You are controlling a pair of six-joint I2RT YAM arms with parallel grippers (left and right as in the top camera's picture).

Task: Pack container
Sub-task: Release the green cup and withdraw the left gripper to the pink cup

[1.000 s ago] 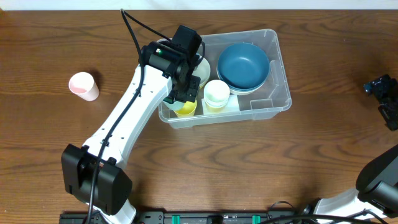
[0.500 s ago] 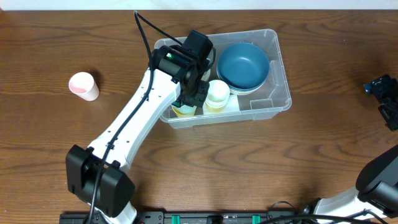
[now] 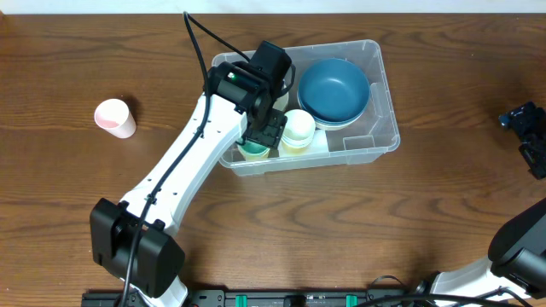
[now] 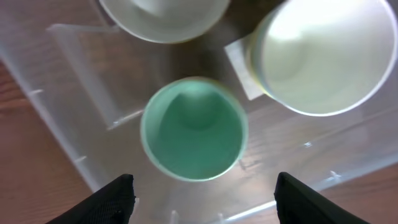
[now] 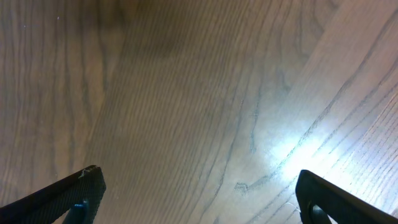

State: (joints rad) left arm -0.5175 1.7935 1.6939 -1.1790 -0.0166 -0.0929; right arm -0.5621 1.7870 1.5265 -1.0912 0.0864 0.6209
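Observation:
The clear plastic container (image 3: pixel 386 109) stands at the table's back centre. My left gripper (image 3: pixel 264 132) hangs above its front left corner, jaws open and empty. Just below it a green cup (image 3: pixel 253 151) stands upright nested in a yellow cup. In the left wrist view the green cup (image 4: pixel 194 129) sits free ahead of the left gripper (image 4: pixel 205 186), clear of both fingers. My right gripper (image 3: pixel 533 136) is far off at the table's right edge. In its wrist view the right gripper (image 5: pixel 199 180) is open over bare wood.
Inside the container are a pale yellow cup (image 3: pixel 298 128) beside the green one, a blue bowl (image 3: pixel 333 89) at the back right and a white bowl (image 4: pixel 165 15) behind the green cup. A pink cup (image 3: pixel 114 118) lies on the table at the left.
My left gripper's jaws have opened and let go of the green cup, which now stands in the container's front left corner. The right arm has not moved.

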